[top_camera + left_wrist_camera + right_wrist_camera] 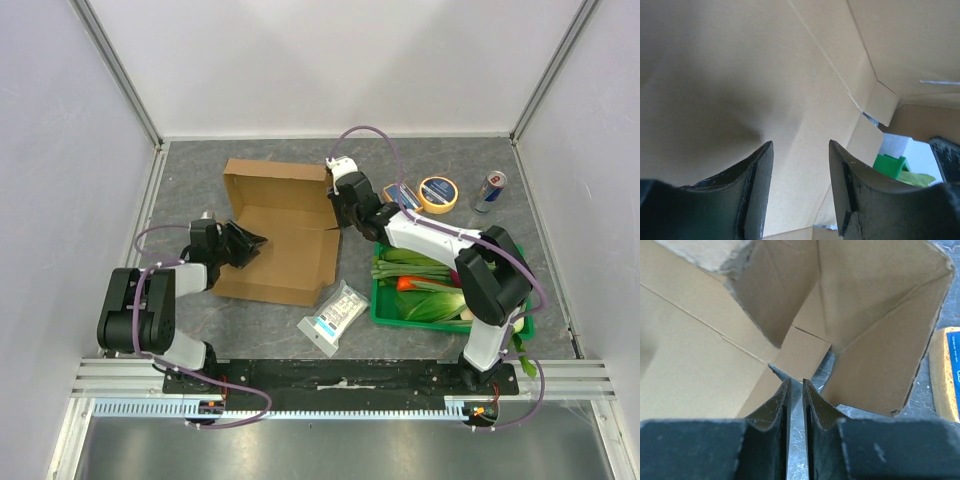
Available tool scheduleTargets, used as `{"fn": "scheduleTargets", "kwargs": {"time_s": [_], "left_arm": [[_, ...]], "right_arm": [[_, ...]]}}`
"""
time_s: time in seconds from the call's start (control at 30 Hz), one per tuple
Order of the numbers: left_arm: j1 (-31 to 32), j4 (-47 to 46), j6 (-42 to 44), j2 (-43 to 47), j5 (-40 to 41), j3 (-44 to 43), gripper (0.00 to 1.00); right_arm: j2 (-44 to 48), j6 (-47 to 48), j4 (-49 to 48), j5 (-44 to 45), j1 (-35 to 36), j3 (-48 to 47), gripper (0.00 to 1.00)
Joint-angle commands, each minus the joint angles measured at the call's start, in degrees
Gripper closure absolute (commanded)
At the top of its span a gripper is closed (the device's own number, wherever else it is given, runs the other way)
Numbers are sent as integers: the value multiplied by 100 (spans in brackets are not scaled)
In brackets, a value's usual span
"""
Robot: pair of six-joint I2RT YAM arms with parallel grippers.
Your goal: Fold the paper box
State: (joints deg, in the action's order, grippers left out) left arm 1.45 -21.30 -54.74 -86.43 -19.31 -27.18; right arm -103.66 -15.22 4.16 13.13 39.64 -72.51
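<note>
Top external: paper box (285, 240) opens upward, long axis near-far, slightly skewed.

Even, bright overhead light, soft shadows; left wrist view dim, perhaps slightly blurred.

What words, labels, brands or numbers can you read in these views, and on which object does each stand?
No text is legible.
On the plastic packet: blue print, too small to read.
On the drink can: markings too small to read.
On the blue-and-orange pack: label blurred.
On the paper box: plain, no print.
</note>
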Motion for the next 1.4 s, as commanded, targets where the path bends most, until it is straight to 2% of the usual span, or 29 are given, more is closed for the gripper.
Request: {"fn": "scheduleTargets", "kwargs": {"time_s": [0.0, 0.1, 0.2, 0.3, 0.43, 0.5, 0.63, 0.77, 1.03, 1.27, 1.37], "left_arm": [[433, -445, 271, 565, -363, -42, 47], [759, -550, 53, 567, -188, -59, 56], [821, -778, -307, 182, -56, 2, 65], [830, -1358, -755, -284, 50, 229, 81], [830, -2368, -1337, -829, 155, 441, 90], [848, -2440, -1495, -1111, 121, 363, 98], [927, -2642, -1715, -1148, 330, 547, 98], [980, -2380, -1663, -937, 656, 626, 98], [1076, -2423, -1724, -1069, 657, 556, 98], [1111, -2458, -1715, -1095, 692, 608, 98], [1111, -2458, -1733, -1086, 701, 600, 98]], "right_arm": [[-49, 55, -231, 533, 70, 17, 81], [-58, -77, -337, 884, 70, 176, 83], [-102, -183, -546, 1209, 70, 290, 86], [-181, -332, -618, 1446, 71, 308, 91], [-348, -534, -863, 1527, 79, 369, 94], [-418, -666, -900, 1535, 79, 360, 95], [-646, -850, -926, 1509, 79, 352, 97], [-770, -1026, -909, 1631, 79, 352, 97], [-1069, -1114, -1275, 1711, 79, 403, 99], [-885, -1009, -2392, 938, 79, 782, 100], [-937, -1193, -2570, 569, 79, 704, 100]]}}
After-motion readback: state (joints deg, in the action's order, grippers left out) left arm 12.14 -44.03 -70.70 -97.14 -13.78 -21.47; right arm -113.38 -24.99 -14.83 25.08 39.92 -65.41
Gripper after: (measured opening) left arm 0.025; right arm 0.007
